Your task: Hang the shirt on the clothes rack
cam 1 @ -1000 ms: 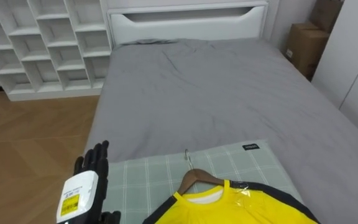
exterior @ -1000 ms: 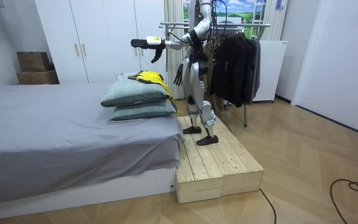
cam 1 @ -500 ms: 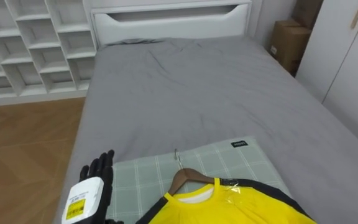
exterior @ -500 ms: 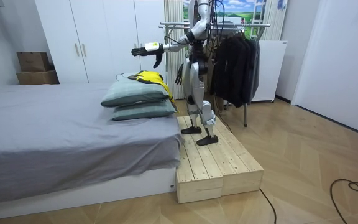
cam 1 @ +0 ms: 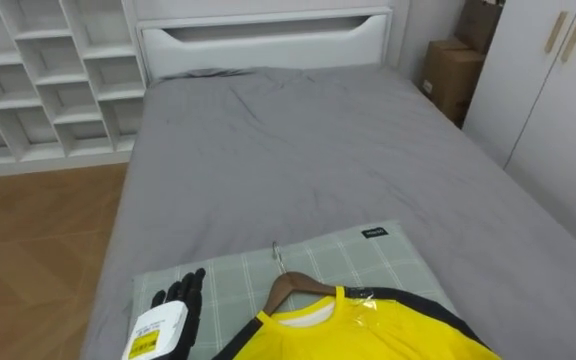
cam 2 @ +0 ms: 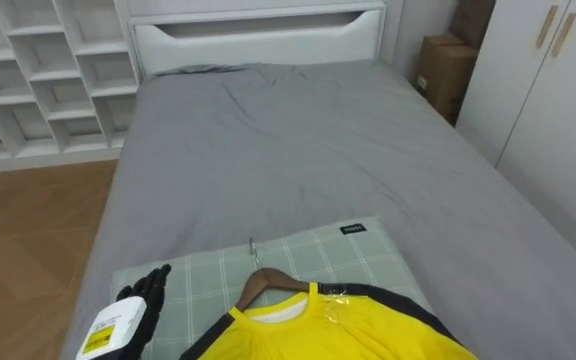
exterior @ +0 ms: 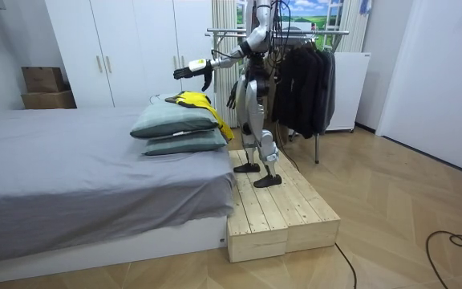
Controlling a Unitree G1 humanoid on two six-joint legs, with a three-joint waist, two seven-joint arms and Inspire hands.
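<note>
A yellow shirt [cam 1: 380,326] with dark trim lies on a wooden hanger [cam 1: 294,288] whose metal hook [cam 1: 276,256] points up the bed. Both rest on a green checked pillow [cam 1: 230,277] at the bed's foot. My left hand [cam 1: 175,310] hovers open over the pillow's left part, fingers straight, a short way left of the hanger and not touching it. In the room view I stand on a wooden platform [exterior: 281,202] facing the bed, with the left hand [exterior: 191,67] held out above the shirt [exterior: 192,99] and the right hand [exterior: 230,97] hanging at my side.
The grey bed [cam 1: 308,150] stretches ahead to a white headboard [cam 1: 263,35]. White shelving [cam 1: 38,80] stands at the left, a cardboard box [cam 1: 448,72] and wardrobe doors [cam 1: 548,90] at the right. Behind me a clothes rack [exterior: 299,34] holds dark garments [exterior: 303,80].
My left hand has come down and drawn back towards me, nearer the pillow and hanger. The eye view has shifted with the head; the shirt and hanger lie as before.
</note>
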